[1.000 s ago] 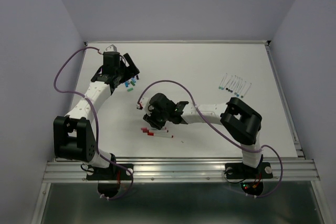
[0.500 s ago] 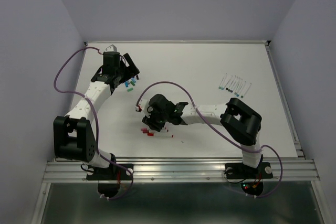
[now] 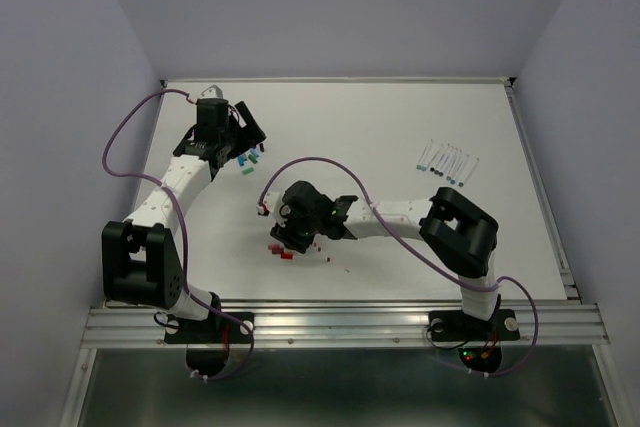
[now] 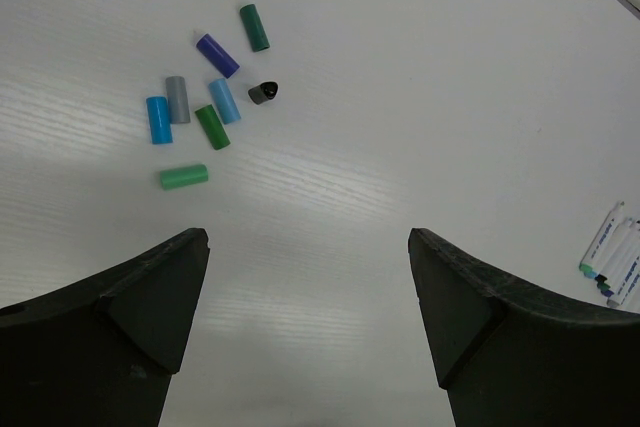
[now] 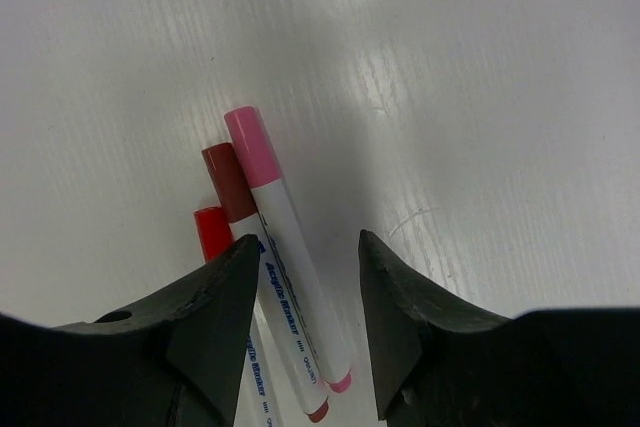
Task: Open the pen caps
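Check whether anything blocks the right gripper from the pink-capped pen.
Nothing visible does. The right gripper hangs open over the pink-capped pen, with the barrel between its jaws. A dark-red-capped pen lies tight beside it, near one jaw, and might get pinched too.

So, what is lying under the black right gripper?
Three white marker pens, side by side on the white table: one pink-capped pen, one dark-red-capped pen, one red-capped pen. A black finger hides part of the red-capped pen's barrel.

Overhead sees whole table (image 3: 400, 127) — wrists look down, close.
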Action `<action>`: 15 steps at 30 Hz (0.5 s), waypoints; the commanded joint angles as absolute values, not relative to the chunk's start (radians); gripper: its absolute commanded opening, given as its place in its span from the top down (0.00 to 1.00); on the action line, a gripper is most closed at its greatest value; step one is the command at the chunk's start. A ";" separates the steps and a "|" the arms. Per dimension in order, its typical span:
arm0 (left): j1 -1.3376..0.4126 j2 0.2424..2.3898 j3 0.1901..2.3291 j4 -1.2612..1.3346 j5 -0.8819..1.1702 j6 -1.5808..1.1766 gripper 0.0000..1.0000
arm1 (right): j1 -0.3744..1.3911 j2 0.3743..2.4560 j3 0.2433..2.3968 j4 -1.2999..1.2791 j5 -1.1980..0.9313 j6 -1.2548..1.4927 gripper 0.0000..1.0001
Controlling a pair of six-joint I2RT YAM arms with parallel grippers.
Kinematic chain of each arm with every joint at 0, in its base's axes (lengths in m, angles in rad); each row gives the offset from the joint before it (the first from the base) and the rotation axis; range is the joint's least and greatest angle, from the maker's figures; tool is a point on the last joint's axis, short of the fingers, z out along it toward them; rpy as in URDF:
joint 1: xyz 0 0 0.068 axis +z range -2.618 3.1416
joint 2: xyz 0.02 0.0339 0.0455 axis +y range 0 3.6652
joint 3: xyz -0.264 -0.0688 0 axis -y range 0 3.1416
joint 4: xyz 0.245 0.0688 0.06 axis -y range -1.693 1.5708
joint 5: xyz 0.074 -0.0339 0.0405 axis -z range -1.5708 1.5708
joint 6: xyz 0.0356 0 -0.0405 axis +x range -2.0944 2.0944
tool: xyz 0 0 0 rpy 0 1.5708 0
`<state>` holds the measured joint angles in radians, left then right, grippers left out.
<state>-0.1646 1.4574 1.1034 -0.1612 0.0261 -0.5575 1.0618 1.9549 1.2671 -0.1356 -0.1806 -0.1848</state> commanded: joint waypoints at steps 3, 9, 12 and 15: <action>-0.170 1.425 1.103 -0.133 0.021 -0.538 0.07 | 1.074 1.973 1.279 -0.147 -0.144 -0.204 0.50; -0.170 1.424 1.101 -0.133 0.020 -0.538 0.07 | 1.074 1.999 1.293 -0.146 -0.104 -0.193 0.50; -0.170 1.424 1.103 -0.135 0.020 -0.538 0.07 | 1.074 2.000 1.289 -0.146 -0.107 -0.193 0.50; -0.170 1.425 1.106 -0.133 0.018 -0.538 0.07 | 1.074 2.006 1.287 -0.146 -0.104 -0.192 0.55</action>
<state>-0.1646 1.4574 1.1034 -0.1616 0.0257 -0.5575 1.0626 1.9800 1.2690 -0.1452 -0.1287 -0.1871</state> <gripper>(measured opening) 0.928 0.469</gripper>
